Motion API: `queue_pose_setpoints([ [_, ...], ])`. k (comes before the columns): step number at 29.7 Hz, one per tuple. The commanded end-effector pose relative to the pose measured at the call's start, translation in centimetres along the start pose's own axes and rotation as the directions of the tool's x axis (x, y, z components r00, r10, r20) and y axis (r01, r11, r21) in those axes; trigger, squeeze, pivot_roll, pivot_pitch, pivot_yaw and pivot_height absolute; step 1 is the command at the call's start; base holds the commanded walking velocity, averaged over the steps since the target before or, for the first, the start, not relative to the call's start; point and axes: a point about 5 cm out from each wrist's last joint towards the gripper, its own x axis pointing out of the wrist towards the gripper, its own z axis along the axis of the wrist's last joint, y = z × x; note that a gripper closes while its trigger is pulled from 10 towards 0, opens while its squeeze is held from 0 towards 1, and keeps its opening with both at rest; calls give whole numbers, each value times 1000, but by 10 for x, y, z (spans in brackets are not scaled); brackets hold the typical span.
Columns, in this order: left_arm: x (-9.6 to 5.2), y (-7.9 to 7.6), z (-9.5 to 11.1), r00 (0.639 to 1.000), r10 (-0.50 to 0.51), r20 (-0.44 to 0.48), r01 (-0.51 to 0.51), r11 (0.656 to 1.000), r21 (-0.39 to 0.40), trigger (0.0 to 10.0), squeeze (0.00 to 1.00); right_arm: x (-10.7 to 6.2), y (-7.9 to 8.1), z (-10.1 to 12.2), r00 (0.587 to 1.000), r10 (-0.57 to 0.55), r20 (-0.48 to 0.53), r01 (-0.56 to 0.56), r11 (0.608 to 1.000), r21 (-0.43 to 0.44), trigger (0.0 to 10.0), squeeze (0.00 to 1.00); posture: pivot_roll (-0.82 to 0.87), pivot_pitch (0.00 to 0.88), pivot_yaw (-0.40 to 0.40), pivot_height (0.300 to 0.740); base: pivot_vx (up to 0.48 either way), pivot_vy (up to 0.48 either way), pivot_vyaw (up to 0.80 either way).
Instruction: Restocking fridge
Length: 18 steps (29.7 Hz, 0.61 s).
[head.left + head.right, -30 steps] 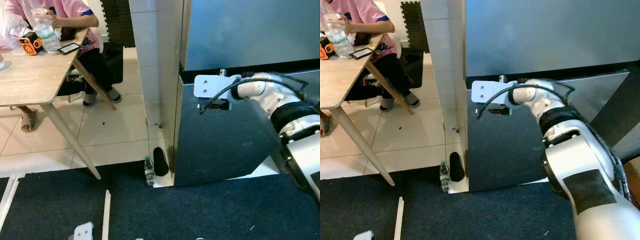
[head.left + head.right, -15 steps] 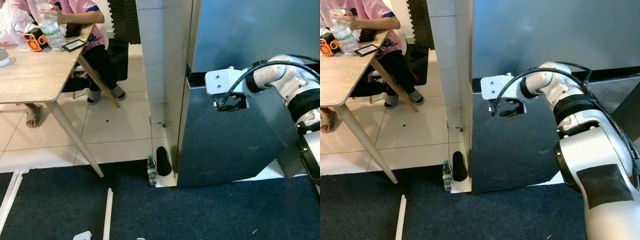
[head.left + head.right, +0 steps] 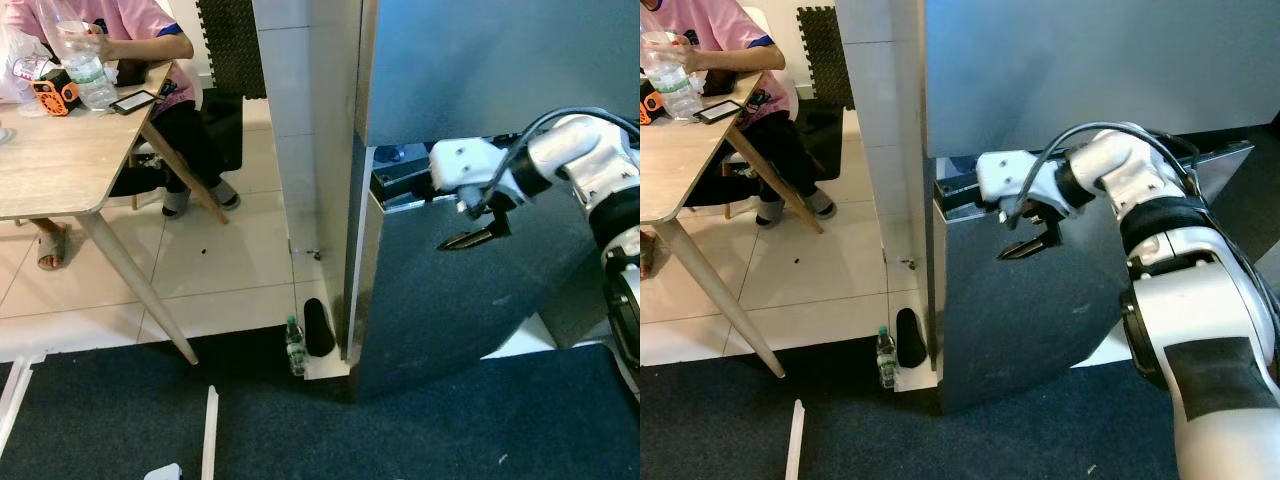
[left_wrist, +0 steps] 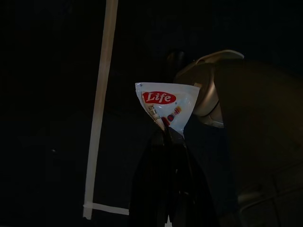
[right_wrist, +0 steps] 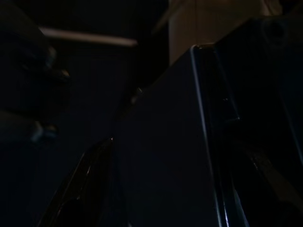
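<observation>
Right hand, fingers wide apart, at lower fridge door, frame centre; could slip off. Left hand gripping packet.

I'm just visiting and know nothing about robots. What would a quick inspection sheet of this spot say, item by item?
Surface: dark carpet in front of the fridge, pale floor tiles beyond.
Job's things: lower fridge door ajar, gap at its top edge; upper fridge door shut; white Life packet.
Clutter: small bottle and a dark shoe on the floor by the fridge corner.
Grippers: right gripper at the lower door's top edge, fingers wide apart; left gripper pinching the packet.
Cables: black cable looping along the right arm.
Surroundings: wooden table with a seated person, water bottle and phone.
</observation>
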Motion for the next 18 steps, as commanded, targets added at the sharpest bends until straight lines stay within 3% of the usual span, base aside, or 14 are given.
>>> queue_pose_setpoints([
  [1, 3, -15, -7, 998, -51, -39, 51, 999, 2, 10000, 0, 18, 5, 3, 994, 86, 66, -87, 996, 1, 10000, 0, -6, 100, -34, 740, 0, 0, 0],
  [2, 3, -15, -7, 998, -51, -39, 51, 999, 2, 10000, 0, 18, 5, 3, 994, 86, 66, -87, 996, 1, 10000, 0, -6, 100, -34, 740, 0, 0, 0],
  [3, 4, -17, -7, 998, -55, -41, 55, 998, 4, 10000, 0, 10, 4, 12, 984, 56, 167, -54, 998, -16, 10000, 0, -16, 93, -30, 740, 0, 0, 0],
  [5, 4, -17, -7, 998, -55, -41, 55, 998, 4, 10000, 0, 10, 4, 12, 984, 56, 167, -54, 998, -16, 10000, 0, -16, 93, -30, 740, 0, 0, 0],
  [6, 4, -18, -7, 997, -58, -43, 59, 998, 4, 10000, 0, 3, 5, 20, 967, 43, 252, -37, 999, -27, 10000, 0, -18, 88, -30, 740, 0, 0, 0],
  [8, 4, -18, -7, 997, -58, -43, 59, 998, 4, 10000, 0, 3, 5, 20, 967, 43, 252, -37, 999, -27, 10000, 0, -18, 88, -30, 740, 0, 0, 0],
  [9, 4, -20, -8, 997, -62, -45, 62, 998, 5, 10000, 0, -4, 11, 27, 929, 42, 368, -33, 999, -32, 10000, 0, -19, 83, -29, 740, 0, 0, 0],
  [10, 4, -20, -8, 997, -62, -45, 62, 998, 5, 10000, 0, -4, 11, 27, 929, 42, 368, -33, 999, -32, 10000, 0, -19, 83, -29, 740, 0, 0, 0],
  [11, 5, -21, -7, 997, -64, -46, 64, 998, 7, 10000, 0, -8, 19, 32, 876, 60, 478, -49, 998, -35, 10000, 0, -20, 78, -26, 740, 0, 0, 0],
  [12, 5, -21, -7, 997, -64, -46, 64, 998, 7, 10000, 0, -8, 19, 32, 876, 60, 478, -49, 998, -35, 10000, 0, -20, 78, -26, 740, 0, 0, 0],
  [13, 5, -22, -7, 997, -65, -46, 65, 998, 7, 10000, 0, -11, 25, 35, 826, 75, 559, -70, 997, -30, 10000, 0, -20, 75, -26, 740, 0, 0, 0],
  [14, 5, -22, -7, 997, -65, -46, 65, 998, 7, 10000, 0, -11, 25, 35, 826, 75, 559, -70, 997, -30, 10000, 0, -20, 75, -26, 740, 0, 0, 0],
  [16, 5, -22, -6, 997, -66, -45, 66, 998, 11, 10000, 0, -4, 40, 31, 759, 109, 642, -133, 991, -12, 10000, 0, -23, 69, -24, 740, 0, 0, 0],
  [18, 5, -22, -5, 997, -66, -45, 67, 998, 11, 10000, 0, 5, 48, 25, 750, 128, 649, -170, 986, 1, 10000, 0, -23, 63, -25, 740, 0, 0, 0],
])
